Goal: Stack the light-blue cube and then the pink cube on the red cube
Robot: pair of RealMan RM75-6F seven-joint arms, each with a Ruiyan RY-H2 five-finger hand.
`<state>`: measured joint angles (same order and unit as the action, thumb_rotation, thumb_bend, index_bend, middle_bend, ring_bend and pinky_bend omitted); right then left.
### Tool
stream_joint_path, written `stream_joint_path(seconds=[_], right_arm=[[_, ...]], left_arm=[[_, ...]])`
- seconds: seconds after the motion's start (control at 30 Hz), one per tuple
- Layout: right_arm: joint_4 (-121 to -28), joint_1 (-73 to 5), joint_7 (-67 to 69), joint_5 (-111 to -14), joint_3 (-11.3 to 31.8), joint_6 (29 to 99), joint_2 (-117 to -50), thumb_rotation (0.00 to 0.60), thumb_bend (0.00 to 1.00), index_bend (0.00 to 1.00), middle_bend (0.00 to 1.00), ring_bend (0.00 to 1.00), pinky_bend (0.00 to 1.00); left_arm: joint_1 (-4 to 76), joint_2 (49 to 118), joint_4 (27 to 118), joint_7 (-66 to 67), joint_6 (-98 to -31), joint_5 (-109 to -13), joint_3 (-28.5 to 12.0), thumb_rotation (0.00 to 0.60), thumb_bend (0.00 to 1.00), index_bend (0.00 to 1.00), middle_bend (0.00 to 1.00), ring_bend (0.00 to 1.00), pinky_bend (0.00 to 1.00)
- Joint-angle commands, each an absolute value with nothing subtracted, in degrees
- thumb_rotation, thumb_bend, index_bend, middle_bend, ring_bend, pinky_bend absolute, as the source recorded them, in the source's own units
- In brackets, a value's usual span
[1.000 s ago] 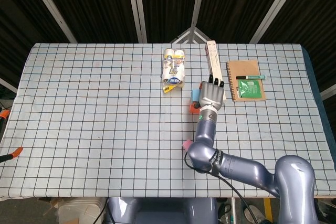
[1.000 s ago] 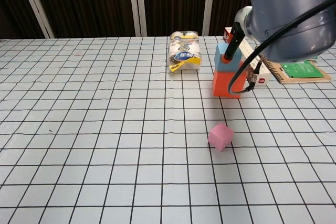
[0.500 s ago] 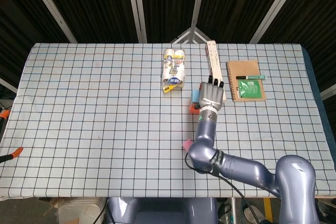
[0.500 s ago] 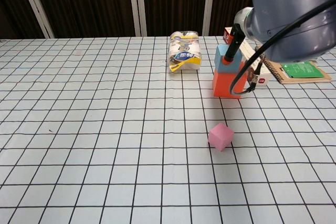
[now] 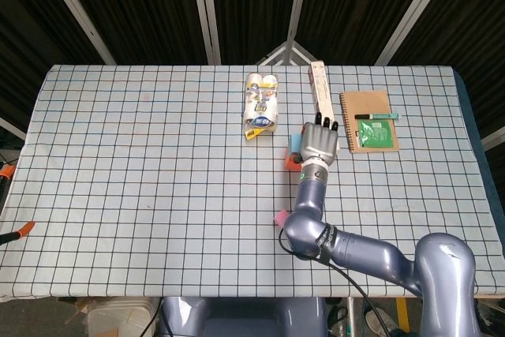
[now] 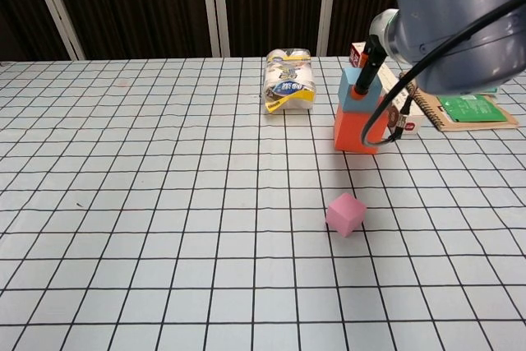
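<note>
On a grid-checked tablecloth [image 5: 142, 163], your right hand [image 5: 318, 144] hangs over the light-blue cube [image 6: 354, 87], which sits on the red cube [image 6: 356, 128] beside a twin pack of bottles [image 5: 261, 105]. From the head view the fingers [image 5: 323, 124] lie side by side, pointing away from you, but neither view shows whether they are gripping the cube or are merely above it, so you cannot tell the grasp from here. The pink cube [image 6: 345, 214] waits on the cloth nearer you, well apart from the stack; your left hand just shows at the left edge of the head view. The first placement looks done or nearly so. Judge the blue cube's seating before you let go: it appears set slightly toward one side of the red one, so square it up, open slowly and lift straight up to avoid dragging it off. A notebook [image 5: 369, 120] and a long box [image 5: 319, 88] lie just behind the stack; keep the wrist clear of them.
</note>
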<state>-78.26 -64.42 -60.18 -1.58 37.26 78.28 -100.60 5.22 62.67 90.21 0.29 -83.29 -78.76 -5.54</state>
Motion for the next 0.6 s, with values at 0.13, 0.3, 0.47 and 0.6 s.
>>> stream_joint_path(seconds=[0.13, 0.3, 0.47, 0.6], right_arm=[[-79.1, -64.3, -60.7, -1.3, 37.4, 79.1, -100.1, 0.6, 0.84, 0.68, 0.0, 0.0, 0.0], [-79.8, -64.4, -61.1, -1.1, 37.4, 79.8, -99.9, 0.6, 0.84, 0.7, 0.0, 0.0, 0.0], [-80.0, -64.4, -61.5, -0.6, 37.5, 80.3, -99.9, 0.6, 0.84, 0.7, 0.0, 0.0, 0.0], [-79.3, -64.5, -61.6, -0.2, 37.5, 80.1, -100.1, 0.6, 0.84, 0.7, 0.0, 0.0, 0.0]], left_arm=[[5.2, 62.7, 90.2, 0.3, -83.3, -78.8, -5.5, 0.6, 0.16, 0.04, 0.0, 0.0, 0.0], [5.2, 62.6, 90.2, 0.2, -83.4, -78.9, -5.5, 0.6, 0.16, 0.04, 0.0, 0.0, 0.0], [5.1, 62.6, 90.2, 0.0, -83.5, -79.0, -5.5, 0.6, 0.16, 0.04, 0.0, 0.0, 0.0], [5.1, 62.6, 90.1, 0.0, -83.5, -79.0, -5.5, 0.6, 0.16, 0.04, 0.0, 0.0, 0.0]])
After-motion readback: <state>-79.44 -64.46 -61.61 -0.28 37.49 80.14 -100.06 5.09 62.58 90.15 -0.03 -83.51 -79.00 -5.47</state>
